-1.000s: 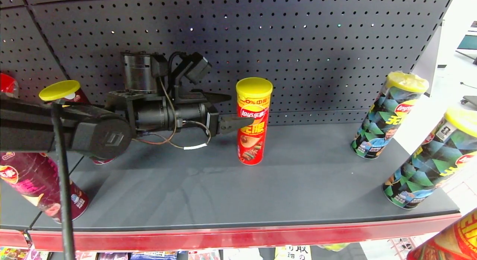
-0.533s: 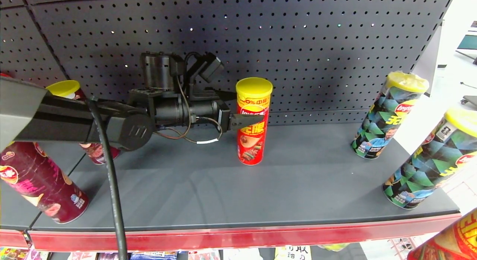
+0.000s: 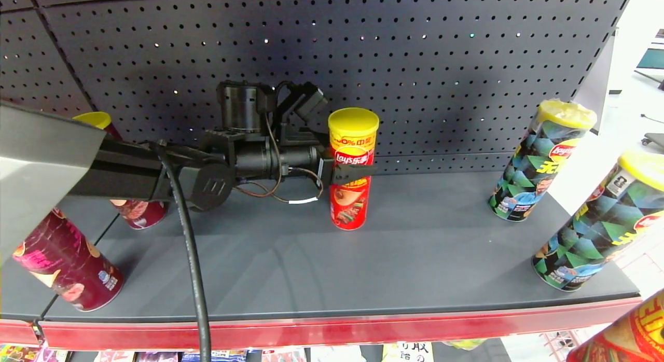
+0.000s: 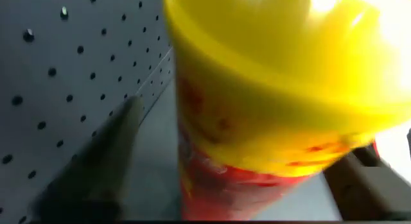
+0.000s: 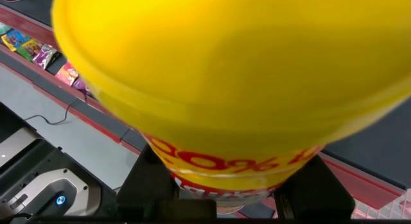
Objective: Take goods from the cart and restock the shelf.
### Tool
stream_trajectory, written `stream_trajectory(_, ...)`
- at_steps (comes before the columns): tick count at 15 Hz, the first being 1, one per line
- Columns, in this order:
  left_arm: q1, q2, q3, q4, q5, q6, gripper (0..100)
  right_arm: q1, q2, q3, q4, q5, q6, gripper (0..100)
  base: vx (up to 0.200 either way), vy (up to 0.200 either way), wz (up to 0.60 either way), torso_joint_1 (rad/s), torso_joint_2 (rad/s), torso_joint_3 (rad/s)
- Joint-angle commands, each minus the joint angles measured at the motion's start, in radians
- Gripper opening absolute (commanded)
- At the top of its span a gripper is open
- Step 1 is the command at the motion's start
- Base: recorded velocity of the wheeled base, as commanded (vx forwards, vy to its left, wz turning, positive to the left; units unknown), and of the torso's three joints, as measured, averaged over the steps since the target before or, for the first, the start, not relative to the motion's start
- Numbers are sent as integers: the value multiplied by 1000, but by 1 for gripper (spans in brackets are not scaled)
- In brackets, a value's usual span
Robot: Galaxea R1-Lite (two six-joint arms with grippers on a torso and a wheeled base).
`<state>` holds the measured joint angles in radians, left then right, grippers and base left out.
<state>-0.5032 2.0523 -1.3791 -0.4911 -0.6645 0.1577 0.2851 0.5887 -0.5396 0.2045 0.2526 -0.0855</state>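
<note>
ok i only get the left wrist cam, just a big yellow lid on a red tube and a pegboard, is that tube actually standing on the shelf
Observer: Yes, the red cylindrical can with the yellow plastic lid stands upright on the grey metal shelf, near the back.
Operator: anything close enough to knock
Observer: No, it stands alone; a teal-patterned can with a yellow lid is well apart on the robot's right.
Operator: and the right arm
Observer: The right gripper holds a second red can with a yellow lid, in front of the shelf.
</note>
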Motion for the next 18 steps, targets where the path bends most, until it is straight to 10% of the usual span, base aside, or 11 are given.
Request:
stream_trajectory(1,2,11,-1,2,-1,-1,0,-1,2,1,1,1,0,0,0,0,0,0,0,0)
stream_trajectory(18,-48,-518,631,-4,141,-33,0,0,11,3,-2,5,3,0,0,0,0,0,0,0)
